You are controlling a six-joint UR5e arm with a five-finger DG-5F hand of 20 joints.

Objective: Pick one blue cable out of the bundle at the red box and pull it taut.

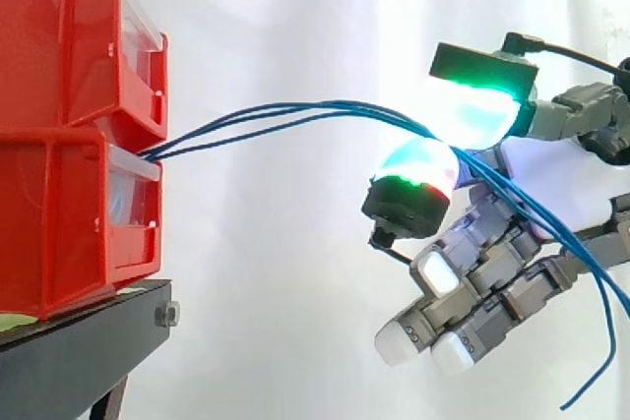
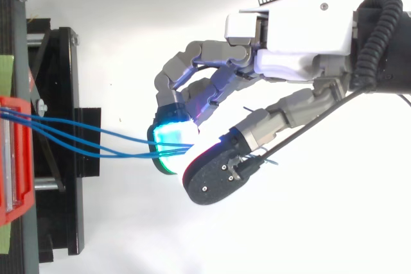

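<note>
Currently, three blue cables [image 1: 285,113] are seen leaving the front of the stacked red bins [image 1: 69,125], where the upper bin meets the lower. They are carried away from the bins in a shallow arc, not fully straight. Well clear of the bins, all three are pinched between two green-cyan glowing pads [image 1: 472,110] of the hand [image 2: 295,36]. The remaining fingers are curled beneath, white-padded, with nothing held. Beyond the pinch, on the side away from the bins, the loose ends are left hanging down. The bins are supported on a black stand [image 1: 79,351].
</note>
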